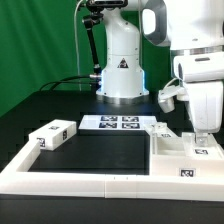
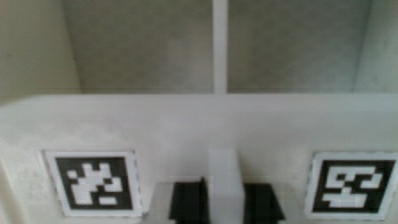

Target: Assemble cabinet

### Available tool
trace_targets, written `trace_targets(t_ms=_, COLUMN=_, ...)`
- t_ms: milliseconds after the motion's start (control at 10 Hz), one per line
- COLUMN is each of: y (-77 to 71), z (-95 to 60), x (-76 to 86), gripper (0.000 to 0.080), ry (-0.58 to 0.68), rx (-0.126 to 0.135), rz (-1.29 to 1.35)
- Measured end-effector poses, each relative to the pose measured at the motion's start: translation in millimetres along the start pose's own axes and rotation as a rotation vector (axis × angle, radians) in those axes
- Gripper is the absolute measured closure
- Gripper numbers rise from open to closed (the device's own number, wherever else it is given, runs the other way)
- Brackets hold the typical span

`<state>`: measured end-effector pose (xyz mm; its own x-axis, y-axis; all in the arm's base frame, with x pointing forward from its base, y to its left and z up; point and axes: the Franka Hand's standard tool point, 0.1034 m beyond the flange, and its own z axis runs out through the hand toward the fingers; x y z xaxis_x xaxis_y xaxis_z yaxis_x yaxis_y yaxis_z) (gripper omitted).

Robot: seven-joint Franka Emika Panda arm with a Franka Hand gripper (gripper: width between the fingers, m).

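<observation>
The white cabinet body lies at the exterior view's right, by the rail. It carries square tags, one of them beside my gripper. The gripper stands straight down on the body. In the wrist view its black fingers sit on either side of a thin white upright wall of the body, with the gripper shut on that wall. Two tags flank the fingers. A small white drawer block with a tag lies apart at the exterior view's left.
The marker board lies flat in front of the robot base. A long white rail borders the black table along the front and the left. A green curtain hangs behind.
</observation>
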<state>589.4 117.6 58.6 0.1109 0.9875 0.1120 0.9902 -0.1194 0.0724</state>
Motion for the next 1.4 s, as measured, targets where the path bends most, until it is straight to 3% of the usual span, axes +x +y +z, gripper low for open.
trace_targets(t_ms=200, y=-1.3, z=0.9, x=0.4, gripper=0.072, ry=0.0, rx=0.002, rz=0.008)
trace_targets(t_ms=300, y=-1.7, z=0.8, x=2.0, gripper=0.0515, ry=0.0, rx=0.002, rz=0.01)
trace_targets(t_ms=500, y=-4.1, z=0.1, x=2.0, gripper=0.0228, ry=-0.001, rx=0.004, rz=0.015)
trace_targets(t_ms=600, y=-9.4, z=-2.5, x=3.8, gripper=0.0228, ry=-0.002, rx=0.006, rz=0.02)
trace_targets(t_ms=700, y=-17.9, z=-7.1, x=7.2, gripper=0.0067, ry=-0.003, rx=0.004, rz=0.03)
trace_targets(t_ms=800, y=-28.4, z=-11.2, x=9.8, gripper=0.0067, ry=-0.006, rx=0.004, rz=0.047)
trace_targets(t_ms=900, y=-39.9, z=-14.7, x=12.8, gripper=0.001, ry=-0.009, rx=0.003, rz=0.058)
trace_targets(t_ms=1100, y=-70.0, z=-25.5, x=17.8, gripper=0.0003, ry=-0.015, rx=-0.008, rz=0.054)
trace_targets(t_ms=1300, y=-100.3, z=-32.9, x=-0.6, gripper=0.0002, ry=-0.03, rx=-0.014, rz=-0.052)
trace_targets(t_ms=1400, y=-109.5, z=-33.2, x=-5.5, gripper=0.0002, ry=-0.041, rx=0.0, rz=-0.001)
